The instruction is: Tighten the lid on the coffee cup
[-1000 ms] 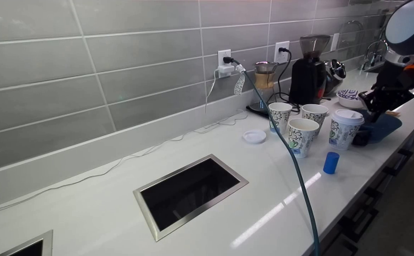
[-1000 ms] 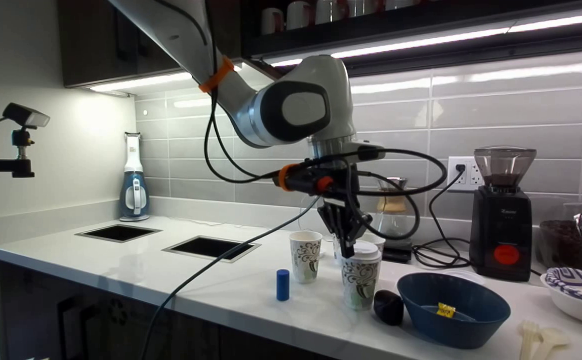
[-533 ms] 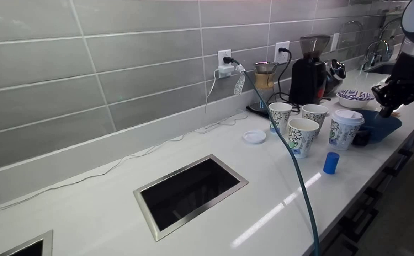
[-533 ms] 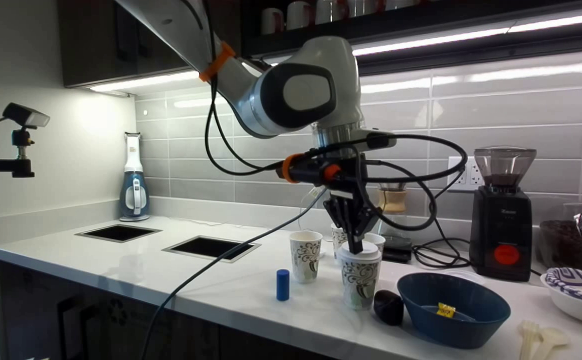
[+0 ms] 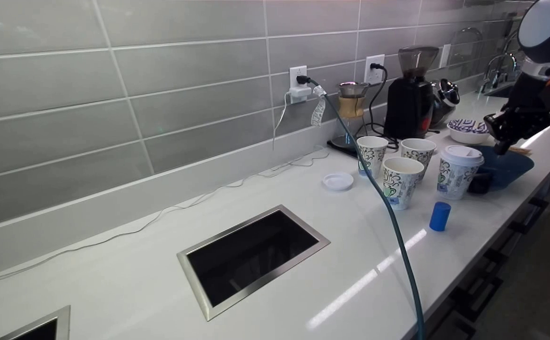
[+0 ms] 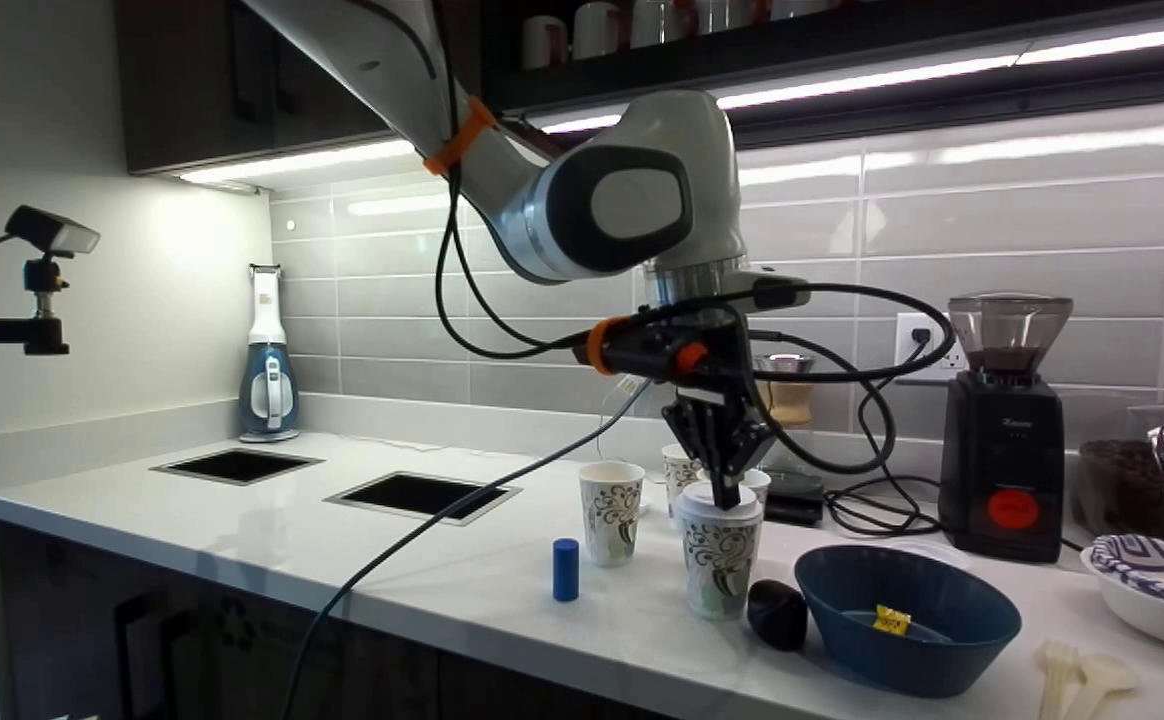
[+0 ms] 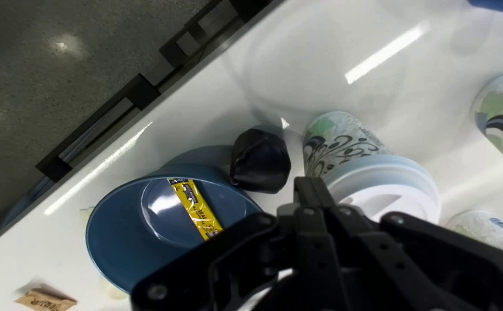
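Note:
The coffee cup (image 6: 717,565) is a white paper cup with swirl print, upright on the counter. The white lid (image 6: 694,503) sits on its rim. Both show in an exterior view, the cup (image 5: 451,182) under the lid (image 5: 462,155), and in the wrist view, with the cup (image 7: 340,147) behind the lid (image 7: 400,196). My gripper (image 7: 313,186) is shut with nothing between its fingertips. In the wrist view the tips are beside the lid's edge. In an exterior view the gripper (image 5: 500,148) is apart from the lid; in an exterior view the tips (image 6: 726,498) overlap it.
A dark blue bowl (image 6: 907,660) with a yellow packet and a black object (image 6: 777,615) stand beside the cup. Several lidless cups (image 5: 400,184), a blue cylinder (image 5: 440,216) and a flat white disc (image 5: 338,181) are near. A cable (image 5: 393,217) crosses the counter.
The shut gripper rose and moved away from the cup, then came partly back, in an exterior view. It shifted a little right in an exterior view. Cup and lid have not moved.

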Controlling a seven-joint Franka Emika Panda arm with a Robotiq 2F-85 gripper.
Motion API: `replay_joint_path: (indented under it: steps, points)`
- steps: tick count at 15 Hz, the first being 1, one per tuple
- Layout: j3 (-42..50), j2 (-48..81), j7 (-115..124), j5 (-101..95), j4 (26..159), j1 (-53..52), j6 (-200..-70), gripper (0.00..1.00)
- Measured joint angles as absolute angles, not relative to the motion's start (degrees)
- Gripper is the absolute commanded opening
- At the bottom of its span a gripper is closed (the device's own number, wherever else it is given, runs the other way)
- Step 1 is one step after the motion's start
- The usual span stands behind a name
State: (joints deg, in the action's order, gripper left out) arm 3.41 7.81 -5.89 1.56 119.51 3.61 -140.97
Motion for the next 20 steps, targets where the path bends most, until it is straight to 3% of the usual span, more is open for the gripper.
replay_joint_path:
  steps: [20]
  points:
    - [1.87, 16.56, -10.68, 8.46, 109.96, 5.2, -138.92, 0.0]
